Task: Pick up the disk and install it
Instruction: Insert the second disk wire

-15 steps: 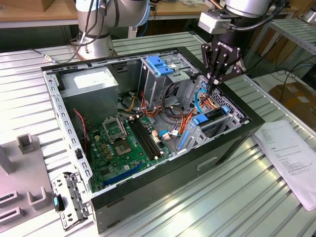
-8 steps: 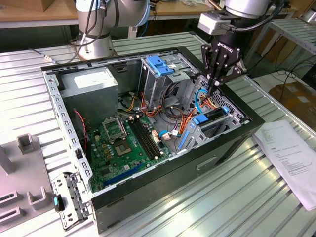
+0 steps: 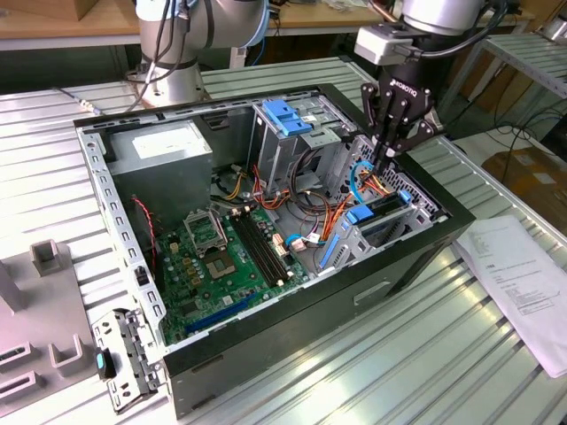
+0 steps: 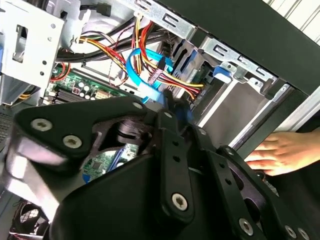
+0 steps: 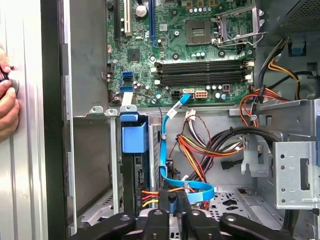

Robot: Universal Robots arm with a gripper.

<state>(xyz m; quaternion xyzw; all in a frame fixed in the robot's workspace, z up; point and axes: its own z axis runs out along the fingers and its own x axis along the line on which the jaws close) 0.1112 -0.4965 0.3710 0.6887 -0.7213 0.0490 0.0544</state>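
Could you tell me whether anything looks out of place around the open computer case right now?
Yes: a person's hand is out over the table, away from the computer case and the gripper working inside among the cables.

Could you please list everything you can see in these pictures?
computer case: one, black, open on the metal table
motherboard: one, green, on the case floor
drive cage: one, grey with blue handle, beside the motherboard
disk: one, blue carrier, in the bay at the exterior view's right
data cable: one, blue, near the gripper
paper: one, white, table at the exterior view's right
person's hand: one, over the table, away from the case
gripper: one, black, inside the case above the disk bay
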